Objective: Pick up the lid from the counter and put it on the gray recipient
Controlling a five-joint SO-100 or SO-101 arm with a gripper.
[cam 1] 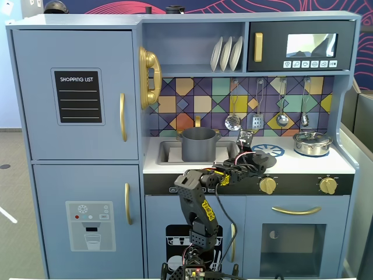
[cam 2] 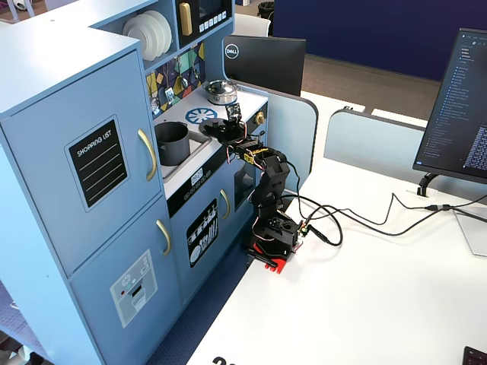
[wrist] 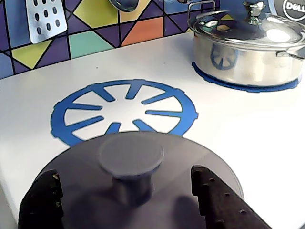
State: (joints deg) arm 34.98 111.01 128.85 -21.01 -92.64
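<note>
Shiny steel pot with lid (wrist: 248, 50) far right on white bench (wrist: 248, 129), sitting on a blue burner ring. Second blue printed burner ring (wrist: 125, 112) bare, left of it. Perforated spatula (wrist: 46, 18) hangs far left.

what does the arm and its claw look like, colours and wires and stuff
The arm is blocky black plastic with yellow patterned stickers on its segments. Its base shows red parts, with black cables trailing across the white desk. The claw has two matte black fingers dotted with small holes.
</note>
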